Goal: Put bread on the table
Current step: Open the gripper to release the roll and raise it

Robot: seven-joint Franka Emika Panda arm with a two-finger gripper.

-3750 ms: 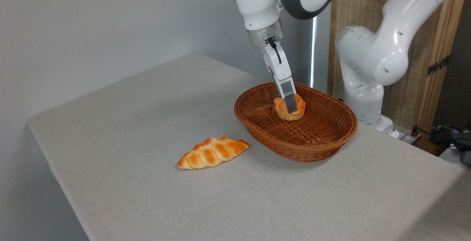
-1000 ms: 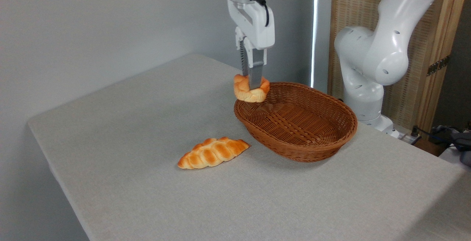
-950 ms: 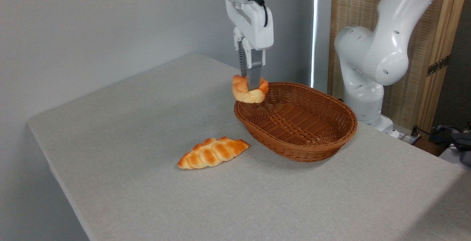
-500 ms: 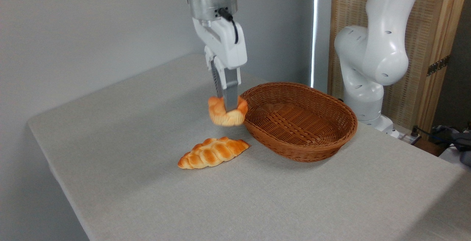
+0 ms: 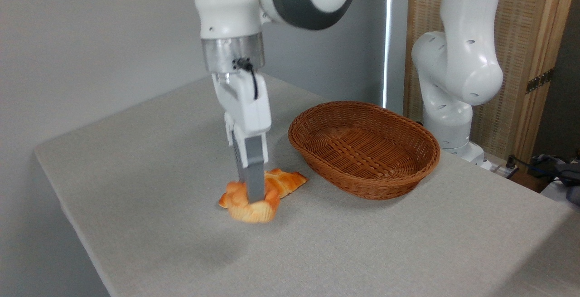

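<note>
Bread, knotted top upward, hangs pinched between closed jaws above table.

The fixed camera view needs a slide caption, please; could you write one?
Gripper carries the bread past the empty basket.

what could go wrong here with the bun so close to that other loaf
The gripper holds the bread right in front of the braided loaf, hiding most of it. Lowered here, the bun could land on the loaf or nudge it rather than settle flat on the table.
</note>
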